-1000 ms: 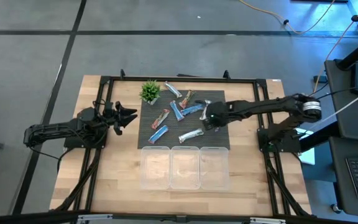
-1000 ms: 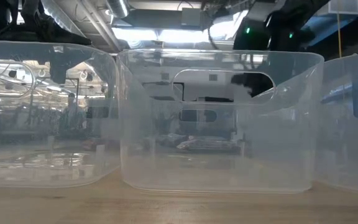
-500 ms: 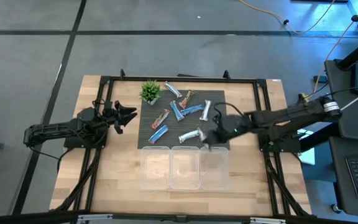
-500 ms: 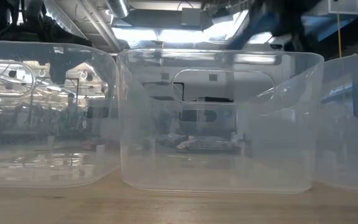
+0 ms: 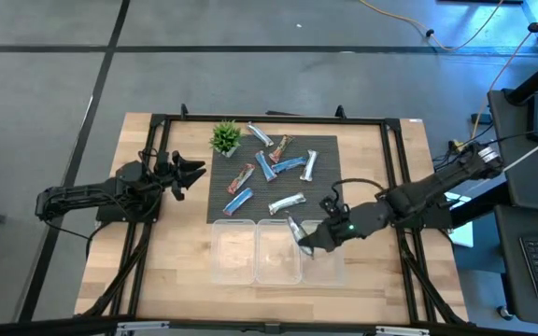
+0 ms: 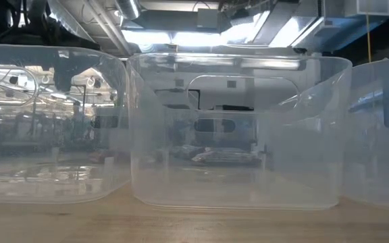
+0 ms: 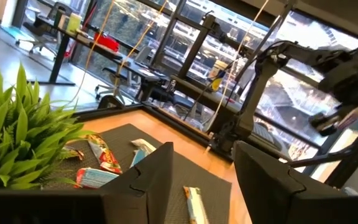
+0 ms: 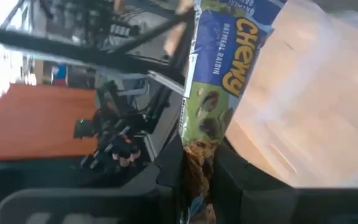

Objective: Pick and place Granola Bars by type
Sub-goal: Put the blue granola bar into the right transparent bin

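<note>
Fingers of the right gripper [image 5: 299, 239] are seen clamped tight on one granola bar [image 8: 219, 68], held over the clear bins [image 5: 234, 252] near the counter's [image 5: 180, 271] front edge, above the boundary between the middle and right bins. The held bar is wrapped in blue and green foil printed with "CHEWY" and "OATMEAL RAISIN"; it is gripped at one end, its long axis extending straight out beyond the fingers. In the high view the bar is slanted, its free end directed toward the dark mat [image 5: 323, 207]. Eight further bars [image 5: 288, 203] are scattered on that mat toward the counter's rear, at mixed angles, beside a small green plant [image 5: 225, 136]. The left gripper [image 5: 192, 173] is held just off the mat's left edge, its fingers [image 7: 143, 180] partly apart and empty.
</note>
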### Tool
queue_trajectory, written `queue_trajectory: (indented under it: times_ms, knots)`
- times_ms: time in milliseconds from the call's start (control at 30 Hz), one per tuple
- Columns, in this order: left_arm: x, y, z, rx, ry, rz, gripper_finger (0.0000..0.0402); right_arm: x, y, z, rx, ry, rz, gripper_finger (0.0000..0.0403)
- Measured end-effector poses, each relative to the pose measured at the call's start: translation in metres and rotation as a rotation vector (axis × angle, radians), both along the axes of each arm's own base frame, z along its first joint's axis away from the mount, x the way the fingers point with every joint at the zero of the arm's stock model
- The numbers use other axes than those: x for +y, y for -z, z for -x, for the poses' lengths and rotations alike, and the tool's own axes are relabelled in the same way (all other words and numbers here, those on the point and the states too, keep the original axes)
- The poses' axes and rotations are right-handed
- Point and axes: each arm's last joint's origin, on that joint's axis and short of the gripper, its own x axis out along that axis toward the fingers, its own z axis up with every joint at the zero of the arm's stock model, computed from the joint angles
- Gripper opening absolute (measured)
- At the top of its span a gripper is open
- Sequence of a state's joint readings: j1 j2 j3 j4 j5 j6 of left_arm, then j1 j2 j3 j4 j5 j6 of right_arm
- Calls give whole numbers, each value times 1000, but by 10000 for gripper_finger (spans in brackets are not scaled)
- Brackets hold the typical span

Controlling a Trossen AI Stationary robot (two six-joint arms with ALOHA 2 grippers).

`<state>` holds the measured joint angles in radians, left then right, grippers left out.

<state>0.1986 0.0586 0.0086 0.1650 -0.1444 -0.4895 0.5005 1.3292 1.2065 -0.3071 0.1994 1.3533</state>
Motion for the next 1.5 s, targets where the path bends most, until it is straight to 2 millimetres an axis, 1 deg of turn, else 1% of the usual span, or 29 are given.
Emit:
queue_trajectory:
  times_ms: [67,133,200,267,333,433,667,833,933,1067,1167,1333,1500]
  knots:
    - [0,0,0,-13,3,25,160,5,-22,0,21,-31,74,56]
    - [0,0,0,-19,6,43,160,10,-35,0,108,-51,146,54]
    - [0,0,0,-21,11,45,160,14,-38,-1,244,-48,193,53]
    - [0,0,0,-20,12,45,159,17,-33,-3,393,-21,228,53]
    - [0,0,0,-20,12,45,159,20,-22,-6,533,17,263,53]
    - [0,0,0,-20,12,44,159,27,6,-17,685,62,301,58]
    - [0,0,0,-19,13,44,159,44,78,-44,906,122,357,69]
    - [0,0,0,-19,14,44,160,50,122,-54,1020,156,418,70]
    - [0,0,0,-18,13,44,161,53,142,-59,1084,148,430,70]
    - [0,0,0,-19,13,44,161,56,161,-63,1135,148,448,70]
    - [0,0,0,-18,13,44,161,57,169,-65,1154,151,460,70]
    - [0,0,0,-18,13,44,161,59,175,-67,1153,150,459,75]
    - [0,0,0,-18,13,43,161,59,176,-69,1129,158,467,105]
